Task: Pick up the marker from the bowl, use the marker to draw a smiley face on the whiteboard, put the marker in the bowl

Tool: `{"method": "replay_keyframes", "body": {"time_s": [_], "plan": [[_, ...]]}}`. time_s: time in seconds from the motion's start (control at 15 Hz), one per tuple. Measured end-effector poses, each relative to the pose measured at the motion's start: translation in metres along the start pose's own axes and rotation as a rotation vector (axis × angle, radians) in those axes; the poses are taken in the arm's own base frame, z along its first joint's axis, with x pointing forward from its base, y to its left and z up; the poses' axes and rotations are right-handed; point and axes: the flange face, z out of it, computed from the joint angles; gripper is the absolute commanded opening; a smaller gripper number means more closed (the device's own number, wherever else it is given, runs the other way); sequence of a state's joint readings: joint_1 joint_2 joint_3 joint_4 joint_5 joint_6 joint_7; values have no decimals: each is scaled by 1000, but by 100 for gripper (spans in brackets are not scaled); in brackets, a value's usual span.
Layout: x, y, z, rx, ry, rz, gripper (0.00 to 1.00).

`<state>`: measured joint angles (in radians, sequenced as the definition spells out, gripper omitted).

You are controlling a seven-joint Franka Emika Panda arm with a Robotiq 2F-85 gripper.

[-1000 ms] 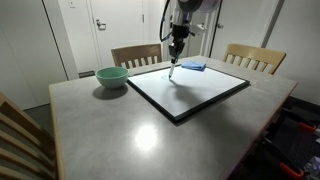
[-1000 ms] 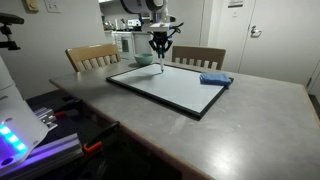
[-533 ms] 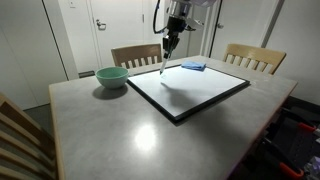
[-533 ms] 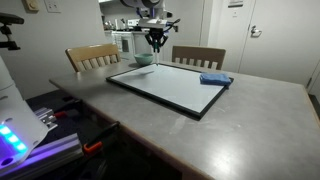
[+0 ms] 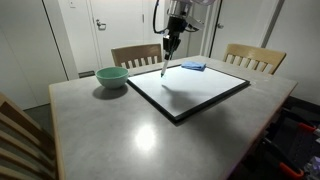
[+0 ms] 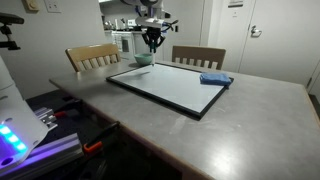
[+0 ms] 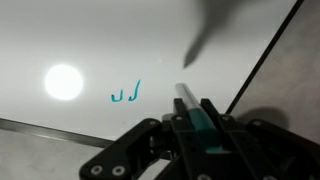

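My gripper (image 5: 171,44) hangs above the whiteboard's (image 5: 195,90) edge nearest the bowl, shut on the marker (image 5: 165,62), which points down with its tip just over the board. In the wrist view the teal-bodied marker (image 7: 200,122) sits clamped between the fingers of the gripper (image 7: 195,108), and two short teal strokes (image 7: 125,95) show on the whiteboard (image 7: 100,50). The pale green bowl (image 5: 112,76) stands on the table beside the board, apart from the gripper. In both exterior views the bowl (image 6: 143,60) looks empty as far as I can tell.
A flat blue pad (image 5: 193,66) lies on the board's far corner, also visible as the pad (image 6: 215,79). Wooden chairs (image 5: 136,55) (image 5: 253,57) stand at the table's far side. The board's black frame (image 7: 60,130) runs below the strokes.
The gripper has lifted with the marker off the board and shifted toward the bowl side. Over the last half second it has moved a little further.
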<state>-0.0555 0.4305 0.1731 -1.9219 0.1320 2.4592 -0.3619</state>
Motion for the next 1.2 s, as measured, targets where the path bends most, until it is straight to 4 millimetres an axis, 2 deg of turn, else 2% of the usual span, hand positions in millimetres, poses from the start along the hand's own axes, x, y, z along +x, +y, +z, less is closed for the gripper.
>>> {"method": "replay_keyframes", "body": {"time_s": [0.53,1.2], "plan": [[-24,21,15,-51,-59,61,5],[-15,15,13,-75,29,31,5]]}}
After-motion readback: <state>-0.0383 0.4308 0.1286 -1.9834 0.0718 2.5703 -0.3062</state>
